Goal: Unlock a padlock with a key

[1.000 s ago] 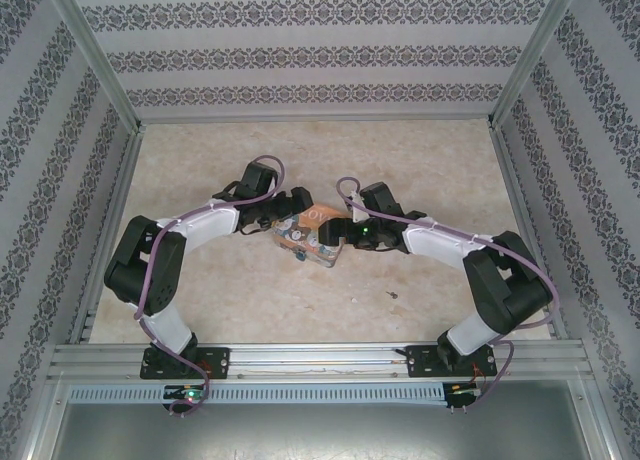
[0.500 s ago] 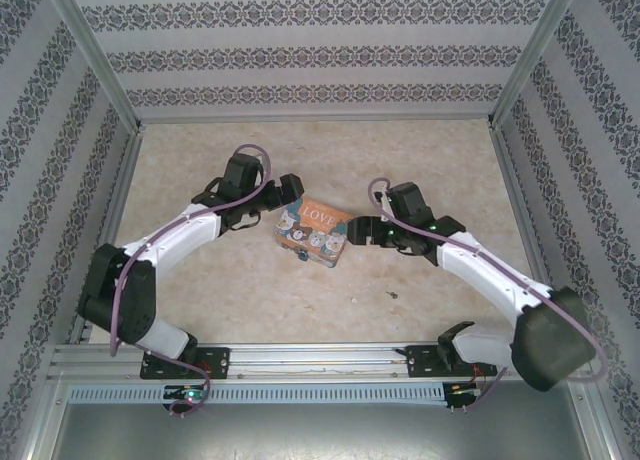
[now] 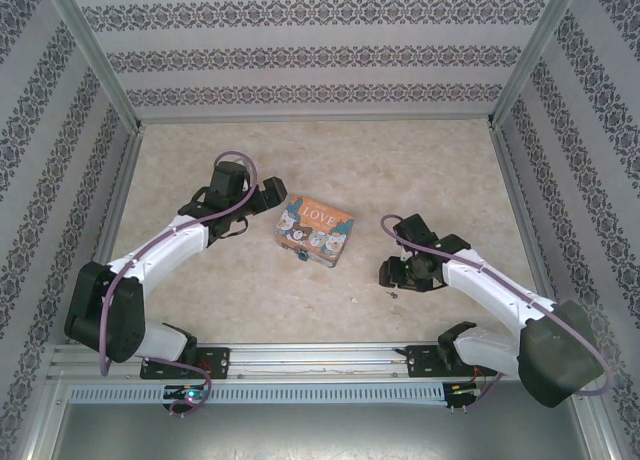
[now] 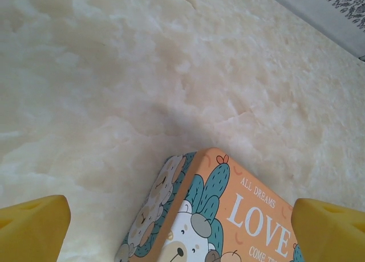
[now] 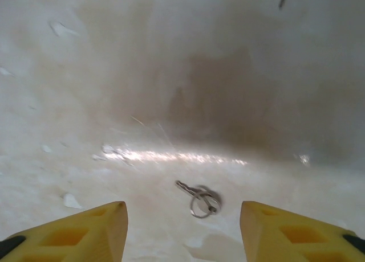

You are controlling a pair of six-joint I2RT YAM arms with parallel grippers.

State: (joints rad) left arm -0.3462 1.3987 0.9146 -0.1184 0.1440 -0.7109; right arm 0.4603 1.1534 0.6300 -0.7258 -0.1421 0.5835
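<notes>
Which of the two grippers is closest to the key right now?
The right gripper, jaws open: the key lies on the table just ahead of it. The left gripper, also open, faces the LOVE tin instead.

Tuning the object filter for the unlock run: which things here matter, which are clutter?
For the job:
padlock, at the near edge of the tin
key, on the table under the open right gripper

Lying about:
the tin, bear-printed, in front of the open left gripper
</notes>
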